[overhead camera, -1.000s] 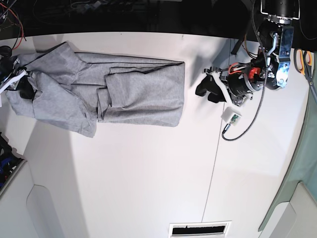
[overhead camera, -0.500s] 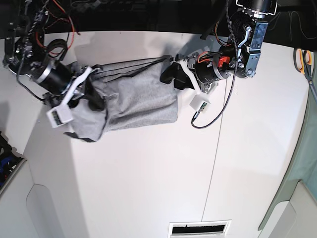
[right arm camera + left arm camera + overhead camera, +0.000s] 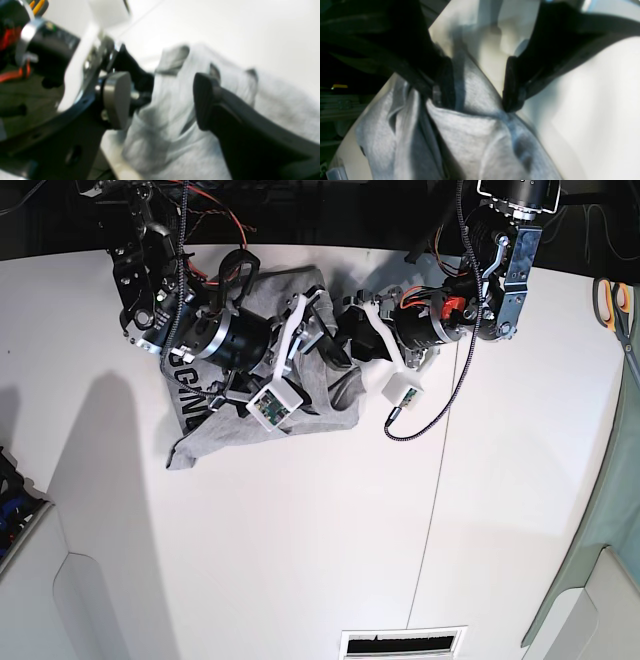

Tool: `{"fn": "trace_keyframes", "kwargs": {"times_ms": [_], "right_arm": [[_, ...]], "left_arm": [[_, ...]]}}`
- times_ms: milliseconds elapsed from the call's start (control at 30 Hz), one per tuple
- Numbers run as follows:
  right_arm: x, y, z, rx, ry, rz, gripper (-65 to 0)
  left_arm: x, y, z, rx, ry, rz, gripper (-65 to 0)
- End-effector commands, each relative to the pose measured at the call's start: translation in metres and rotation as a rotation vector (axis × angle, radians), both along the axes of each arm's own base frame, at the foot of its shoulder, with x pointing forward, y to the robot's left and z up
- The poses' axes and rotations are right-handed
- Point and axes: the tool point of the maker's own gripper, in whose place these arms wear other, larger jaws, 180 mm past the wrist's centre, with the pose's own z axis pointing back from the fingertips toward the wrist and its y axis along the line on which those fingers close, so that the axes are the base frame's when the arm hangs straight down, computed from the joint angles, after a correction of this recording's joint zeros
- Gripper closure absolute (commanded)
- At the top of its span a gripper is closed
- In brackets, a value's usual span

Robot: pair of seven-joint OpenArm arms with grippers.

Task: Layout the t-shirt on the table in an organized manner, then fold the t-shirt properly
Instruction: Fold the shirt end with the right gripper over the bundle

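The grey t-shirt (image 3: 320,412) lies bunched in a heap at the back middle of the white table (image 3: 300,530), with black lettering (image 3: 190,395) showing on its left part. My right gripper (image 3: 318,330) hangs over the heap's top. In the right wrist view, the right gripper (image 3: 160,100) has its jaws apart with folds of t-shirt (image 3: 275,110) lying between them. Facing it, my left gripper (image 3: 350,340) is at the heap's right edge. In the left wrist view, the left gripper (image 3: 476,92) stands open, its fingers straddling a raised edge of the t-shirt (image 3: 460,140).
Scissors (image 3: 615,305) lie at the far right edge, with a teal cloth (image 3: 600,520) below them. A thin seam (image 3: 430,520) runs down the table. Pale grey panels (image 3: 90,600) and a vent (image 3: 400,642) sit along the near edge.
My right arm has swept the shirt's left end rightward over the rest, bunching it, and its jaws have come apart. My left gripper moved onto the shirt's right edge and stayed open.
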Motion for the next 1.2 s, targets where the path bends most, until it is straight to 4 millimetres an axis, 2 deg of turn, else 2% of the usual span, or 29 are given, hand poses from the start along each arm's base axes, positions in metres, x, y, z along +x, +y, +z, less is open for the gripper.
{"fn": "trace_keyframes", "kwargs": {"times_ms": [0,100,200,233,300,400,567,633,733,767,900,1167], "right_arm": [[0.014,-0.002,0.015,0.021,-0.052,-0.025,-38.6],[0.037,-0.030,0.017,-0.019,-0.074,-0.149,-38.6],[0.056,-0.070,0.019,-0.029,-0.073,-0.316,-37.3],[0.060,-0.085,0.018,-0.034,-0.067,-0.370,-35.8],[0.065,-0.114,0.015,-0.048,-0.044,-0.468,-33.4],[0.064,-0.132,0.002,-0.026,0.025,-0.531,-33.3],[0.056,-0.131,-0.038,0.022,0.140,-0.549,-33.3],[0.056,-0.123,-0.044,0.067,0.156,-0.515,-32.9],[0.063,-0.114,-0.048,0.106,0.175,-0.509,-25.4],[0.066,-0.111,-0.048,0.115,0.179,-0.510,-23.7],[0.084,-0.094,-0.039,0.160,0.170,-0.501,-23.5],[0.136,-0.059,-0.008,0.221,0.121,-0.437,-23.5]], "left_arm": [[-0.001,0.002,0.003,0.005,-0.002,-0.027,-34.4],[0.008,0.007,0.016,-0.008,-0.045,-0.017,-34.3],[0.024,0.019,0.036,0.002,-0.113,0.016,-25.6],[0.029,0.022,0.045,-0.001,-0.138,0.024,-23.1],[0.036,0.025,0.063,-0.019,-0.181,0.022,-22.3],[0.039,0.029,0.078,-0.029,-0.221,0.006,-22.3],[0.039,0.029,0.082,-0.047,-0.227,0.003,-22.3],[0.039,0.027,0.083,-0.052,-0.232,0.002,-22.3],[0.039,0.026,0.082,-0.050,-0.233,-0.003,-22.3],[0.039,0.026,0.082,-0.046,-0.232,-0.004,-22.3],[0.039,0.027,0.080,-0.036,-0.232,-0.006,-22.3],[0.037,0.027,0.079,-0.035,-0.227,-0.006,-22.3]]}}
